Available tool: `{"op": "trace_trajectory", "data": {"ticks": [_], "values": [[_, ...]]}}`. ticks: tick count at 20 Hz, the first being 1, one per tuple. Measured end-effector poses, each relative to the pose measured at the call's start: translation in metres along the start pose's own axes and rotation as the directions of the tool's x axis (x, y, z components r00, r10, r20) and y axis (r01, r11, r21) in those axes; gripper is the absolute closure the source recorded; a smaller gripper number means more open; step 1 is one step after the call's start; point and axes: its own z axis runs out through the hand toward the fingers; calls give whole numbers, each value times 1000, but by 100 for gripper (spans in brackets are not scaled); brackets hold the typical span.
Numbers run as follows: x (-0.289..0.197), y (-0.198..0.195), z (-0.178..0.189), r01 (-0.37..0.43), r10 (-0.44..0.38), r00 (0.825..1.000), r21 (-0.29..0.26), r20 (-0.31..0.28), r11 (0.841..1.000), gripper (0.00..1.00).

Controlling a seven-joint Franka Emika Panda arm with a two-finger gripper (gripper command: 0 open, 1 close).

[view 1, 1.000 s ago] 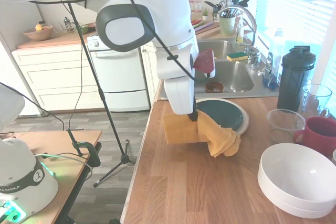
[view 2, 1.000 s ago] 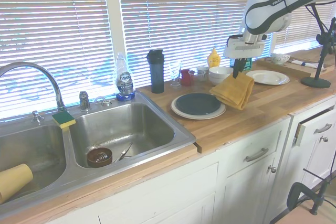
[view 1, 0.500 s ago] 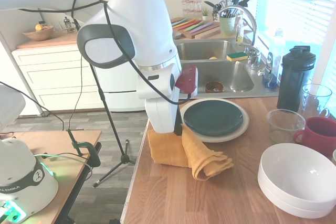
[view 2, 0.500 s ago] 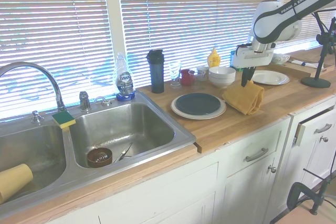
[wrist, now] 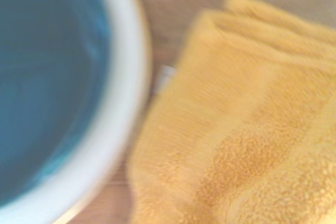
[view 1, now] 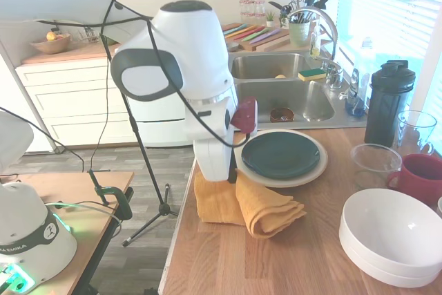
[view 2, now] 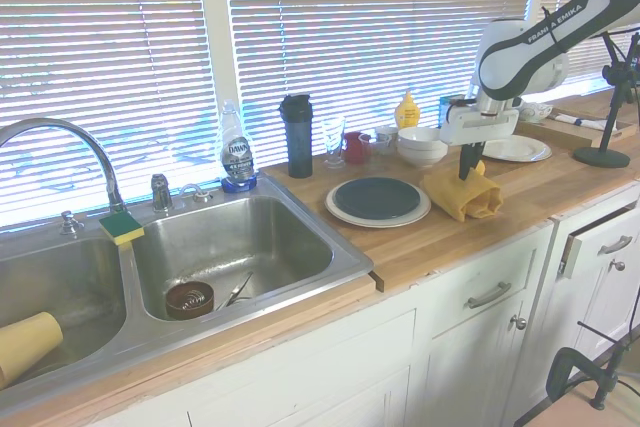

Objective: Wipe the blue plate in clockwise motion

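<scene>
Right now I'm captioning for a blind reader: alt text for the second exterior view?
A white robot arm's pincer presses into a folded yellow cloth on a wooden counter, beside the blue plate stacked on a cream plate.

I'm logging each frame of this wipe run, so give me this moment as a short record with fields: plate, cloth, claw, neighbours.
blue plate: sits on the larger cream plate, on the wooden counter; nothing lies on it
cloth: folded yellow towel lying on the counter beside the cream plate, not on the blue plate
claw: down at the towel; shut
neighbours: white bowls, red mug, dark shaker bottle, sink
</scene>
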Motion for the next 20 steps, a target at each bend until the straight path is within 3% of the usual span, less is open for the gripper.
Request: {"op": "trace_trajectory", "data": {"ticks": [13, 18, 19, 20], "values": [[43, 62, 35, -131, 132, 991, -56, 14, 990, 100], [48, 66, 45, -132, 133, 991, -66, 13, 989, 100], [48, 65, 45, -128, 129, 992, -67, 11, 990, 0], [47, 65, 45, -126, 127, 992, -67, 11, 990, 0]]}}
